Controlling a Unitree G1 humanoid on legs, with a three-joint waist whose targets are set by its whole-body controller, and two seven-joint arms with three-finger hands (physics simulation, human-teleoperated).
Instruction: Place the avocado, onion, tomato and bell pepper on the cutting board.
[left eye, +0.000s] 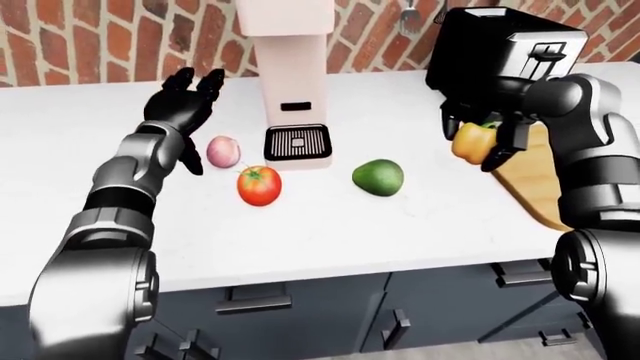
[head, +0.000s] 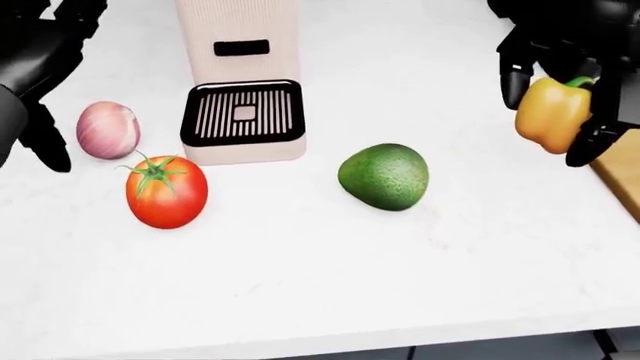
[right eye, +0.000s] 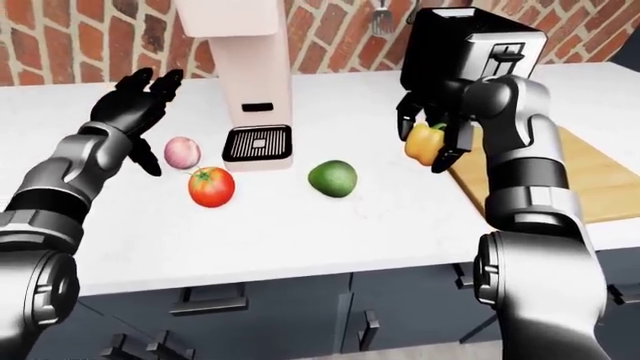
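Between the right hand (right eye: 432, 129) fingers, the bell pepper (head: 552, 114) is being gripped and held off the desk (head: 330, 262), just left of the cutting board (right eye: 590, 184). Bell-pepper step is underway, judging by this. Left hand (left eye: 183, 101) is hovering with fingers spread, holding nothing, onion (head: 108, 130) just to its right, tomato (head: 166, 191) below that. Avocado (head: 384, 176) is sitting mid-desk, well apart from both hands. Next move likely calls for closing the left hand on the onion, the right hand still holding the pepper.
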